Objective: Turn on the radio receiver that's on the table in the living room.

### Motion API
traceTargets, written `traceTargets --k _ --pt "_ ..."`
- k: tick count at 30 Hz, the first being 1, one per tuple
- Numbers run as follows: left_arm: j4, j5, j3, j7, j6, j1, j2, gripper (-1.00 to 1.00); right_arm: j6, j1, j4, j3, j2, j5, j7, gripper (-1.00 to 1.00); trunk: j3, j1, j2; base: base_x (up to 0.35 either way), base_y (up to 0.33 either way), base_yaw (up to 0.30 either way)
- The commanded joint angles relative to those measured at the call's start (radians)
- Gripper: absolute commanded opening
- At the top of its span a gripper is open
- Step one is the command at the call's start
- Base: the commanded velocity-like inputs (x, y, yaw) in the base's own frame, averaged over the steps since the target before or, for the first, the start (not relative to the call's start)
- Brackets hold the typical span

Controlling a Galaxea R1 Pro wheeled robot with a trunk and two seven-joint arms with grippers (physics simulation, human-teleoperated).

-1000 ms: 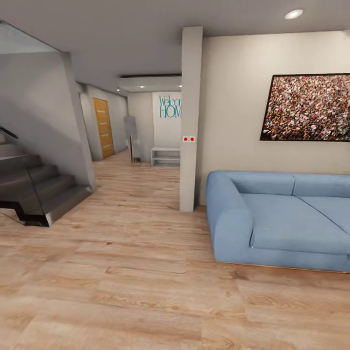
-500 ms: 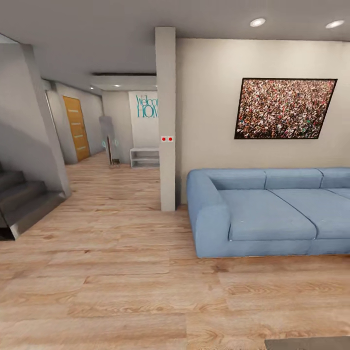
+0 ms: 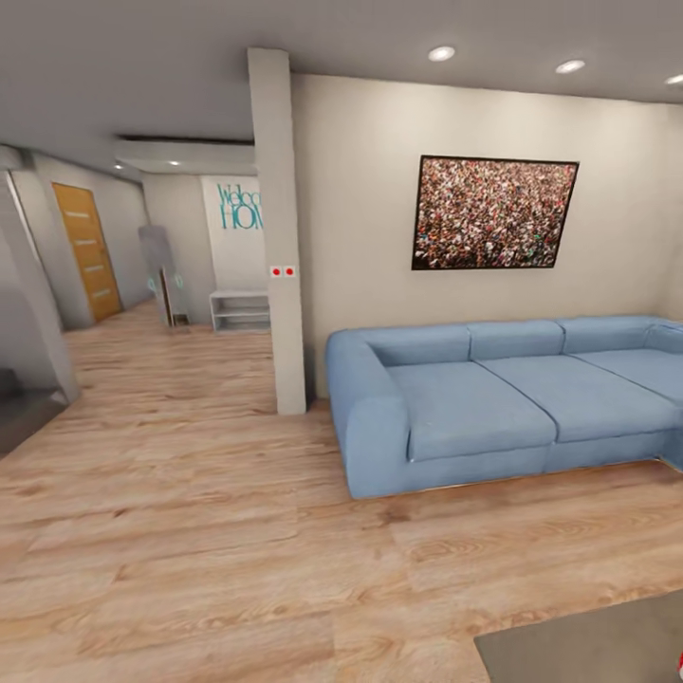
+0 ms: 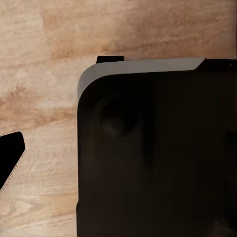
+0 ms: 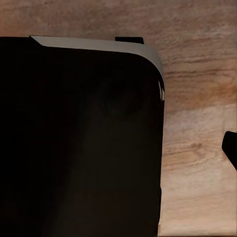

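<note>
Swinging rightward, the head camera brought more blue sofa (image 3: 474, 398) and a grey table corner (image 3: 588, 645) into view; radio receiver unseen, tool states indeterminable.

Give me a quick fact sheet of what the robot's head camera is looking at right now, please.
room: living area with wood floor
seating: blue sofa against the beige wall
wall art: dark-framed picture above the sofa
pillar: grey column left of the sofa, two red dots on it
hallway: orange door, white shelf, teal lettering behind the column
lower right corner: grey surface, a sliver of red at its edge
radio: cannot tell
</note>
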Motion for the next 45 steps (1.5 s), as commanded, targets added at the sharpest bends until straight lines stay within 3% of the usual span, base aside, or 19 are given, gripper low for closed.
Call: traceTargets --k 1,45 --pt "0.0 0.0 0.0 0.0 0.0 0.0 0.0 1.0 0.0 0.0 0.0 0.0 0.0 0.0 0.0 1.0 0.0 0.0 0.0 0.0 0.0 -0.286" --pt "0.0 0.0 0.0 0.001 -0.001 0.0 0.0 1.0 -0.001 0.0 0.0 0.003 -0.002 0.005 0.002 1.0 -0.021 0.0 0.0 0.0 0.0 -0.274"
